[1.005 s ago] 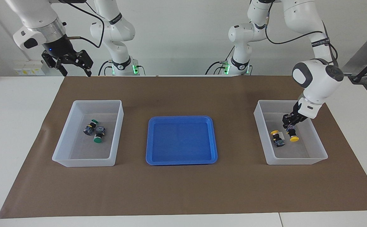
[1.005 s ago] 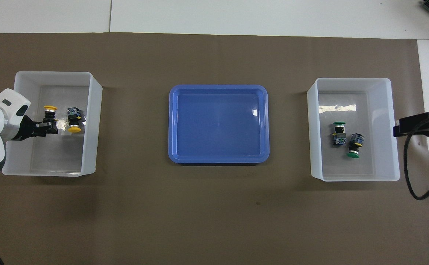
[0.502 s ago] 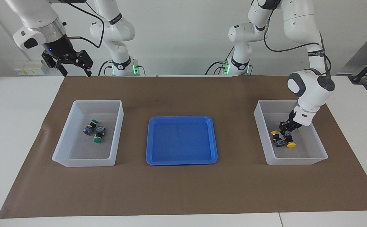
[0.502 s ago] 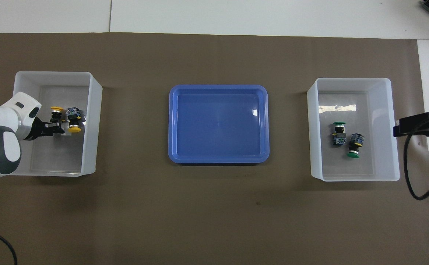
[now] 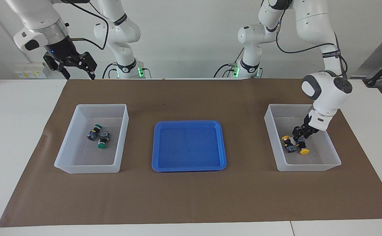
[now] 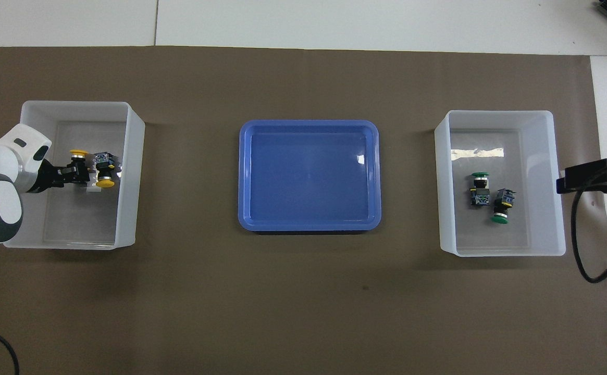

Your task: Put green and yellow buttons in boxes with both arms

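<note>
Two yellow buttons [image 5: 290,147] [image 5: 302,147] lie in the box [image 5: 309,166] at the left arm's end of the table. My left gripper [image 5: 300,135] reaches down into this box and sits at the body of the button whose yellow cap [image 6: 77,152] points away from the robots. The other yellow button [image 6: 104,169] lies beside it, toward the tray. Two green buttons [image 5: 94,131] [image 5: 103,140] lie in the box [image 5: 89,167] at the right arm's end. My right gripper [image 5: 78,73] is open and empty, raised over the table's edge by the robots, and waits.
An empty shallow blue tray [image 5: 189,146] stands between the two boxes on the brown mat [image 5: 191,196]. It also shows in the overhead view [image 6: 308,174], with the boxes [image 6: 134,172] [image 6: 445,182] at either end. A black cable hangs by the right arm.
My left gripper has lowered the yellow button onto the box floor beside the other one, then shifted slightly. The right arm has not moved.
</note>
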`<state>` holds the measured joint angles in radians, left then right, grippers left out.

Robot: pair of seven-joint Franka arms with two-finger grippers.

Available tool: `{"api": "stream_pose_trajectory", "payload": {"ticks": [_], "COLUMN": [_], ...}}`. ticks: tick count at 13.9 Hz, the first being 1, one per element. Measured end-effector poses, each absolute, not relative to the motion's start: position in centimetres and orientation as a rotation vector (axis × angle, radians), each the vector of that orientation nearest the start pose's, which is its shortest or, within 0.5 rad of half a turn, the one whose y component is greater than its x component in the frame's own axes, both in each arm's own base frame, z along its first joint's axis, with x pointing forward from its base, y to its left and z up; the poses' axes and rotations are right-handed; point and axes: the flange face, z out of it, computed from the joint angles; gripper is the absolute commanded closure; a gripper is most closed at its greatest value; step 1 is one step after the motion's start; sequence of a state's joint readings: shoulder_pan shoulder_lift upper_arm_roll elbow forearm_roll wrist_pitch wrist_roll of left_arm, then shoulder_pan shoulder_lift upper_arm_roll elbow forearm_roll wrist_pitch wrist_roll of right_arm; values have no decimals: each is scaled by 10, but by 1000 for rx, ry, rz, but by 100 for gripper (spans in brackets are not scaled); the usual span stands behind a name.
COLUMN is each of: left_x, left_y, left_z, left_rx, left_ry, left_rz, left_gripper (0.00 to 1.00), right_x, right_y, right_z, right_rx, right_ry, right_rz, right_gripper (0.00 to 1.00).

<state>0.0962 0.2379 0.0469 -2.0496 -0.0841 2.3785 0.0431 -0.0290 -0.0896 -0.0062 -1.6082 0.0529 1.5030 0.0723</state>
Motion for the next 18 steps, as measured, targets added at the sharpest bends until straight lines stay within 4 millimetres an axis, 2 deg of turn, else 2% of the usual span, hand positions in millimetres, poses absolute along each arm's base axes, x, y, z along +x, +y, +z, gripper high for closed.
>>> {"api": "stream_pose_trajectory", "payload": {"ticks": [2,5,10,11,12,16,18], "left_x": [607,626,622,619,617,612,606], "left_y": [84,85,73,62,47,-37,-59], "left_z": [369,435,553,570,579,590,595], "left_rx": [-3178,-3184,-3141,-3138,-3134,-3119,-3115], "left_ry": [-237,-211,-140,-132,-128,-76,-82], "left_rz": [-134,-101,111,132,156,193,169], "left_gripper": [23,24,23,17,2,1,3], "right_x": [519,519,519,519,519,519,519], "right_y": [-12,-12,-12,-12,-12,-12,-12], "right_z": [649,649,649,649,649,649,649], "right_rx": [-3084,-3084,-3084,-3084,-3084,-3084,-3084], "right_ry": [161,161,161,161,161,161,161], "right_rz": [25,25,25,25,25,25,25], "right_gripper": [0,0,0,0,0,0,0]}}
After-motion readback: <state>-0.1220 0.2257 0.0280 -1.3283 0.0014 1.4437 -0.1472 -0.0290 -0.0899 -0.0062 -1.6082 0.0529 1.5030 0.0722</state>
